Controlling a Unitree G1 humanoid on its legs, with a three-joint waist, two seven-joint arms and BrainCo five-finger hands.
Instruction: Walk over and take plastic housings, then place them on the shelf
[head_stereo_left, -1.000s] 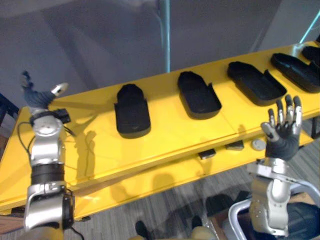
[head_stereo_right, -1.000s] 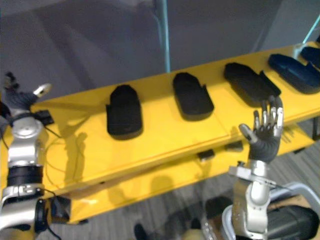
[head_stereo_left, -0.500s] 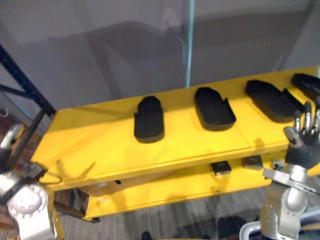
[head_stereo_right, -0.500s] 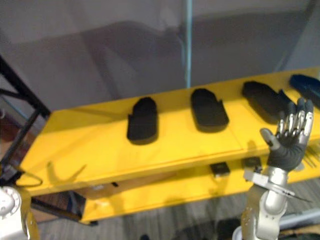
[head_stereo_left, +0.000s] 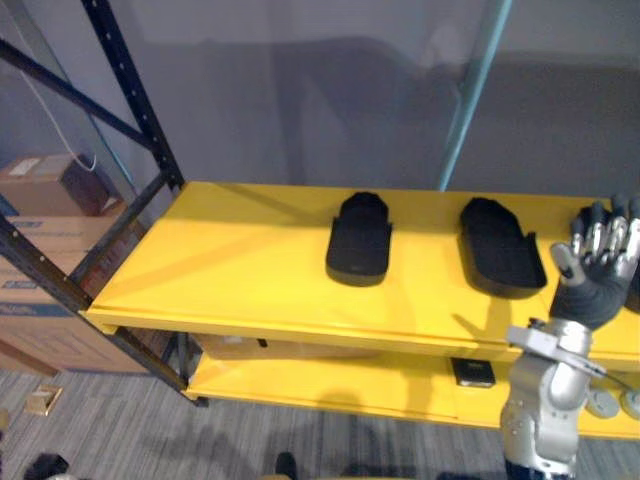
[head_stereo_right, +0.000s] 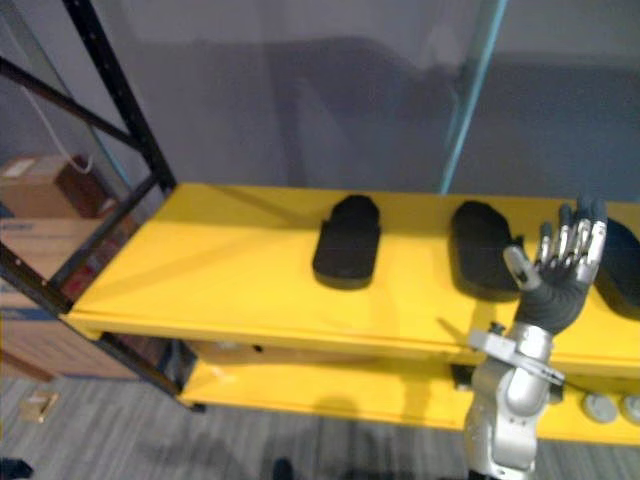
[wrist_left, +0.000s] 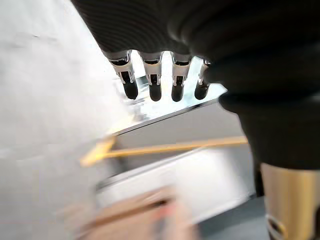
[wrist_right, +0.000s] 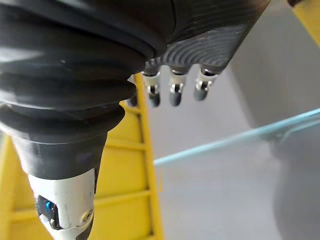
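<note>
Fingers (head_stereo_right: 572, 238) of the right hand (head_stereo_right: 550, 292) stand straight and slightly spread, pointing up with the thumb out to the side, and hold nothing. This hand is raised at the right of the head views, in front of the yellow shelf (head_stereo_left: 230, 270); its own wrist view shows the same fingers (wrist_right: 172, 91) straight, with yellow shelf boards beyond them. In the left wrist view the left hand (wrist_left: 153, 85) has its fingers in a loose, nearly straight row, also empty, against a blurred pale background.

Three black plastic housings lie in a row on the shelf's top level, each apart from the next. The leftmost housing (head_stereo_left: 358, 238) is near the middle of the shelf. The second housing (head_stereo_left: 500, 248) is to its right. The third housing (head_stereo_right: 620, 262) is at the right edge, partly behind the raised hand.

On the lower shelf (head_stereo_left: 330, 385) a small dark box (head_stereo_left: 472, 372) sits under the front edge, with grey discs (head_stereo_left: 603, 402) further right. A black rack frame (head_stereo_left: 128, 95) rises at the left beside cardboard boxes (head_stereo_left: 45, 180). A teal pole (head_stereo_left: 472, 95) slants up against the grey wall (head_stereo_left: 300, 90).
</note>
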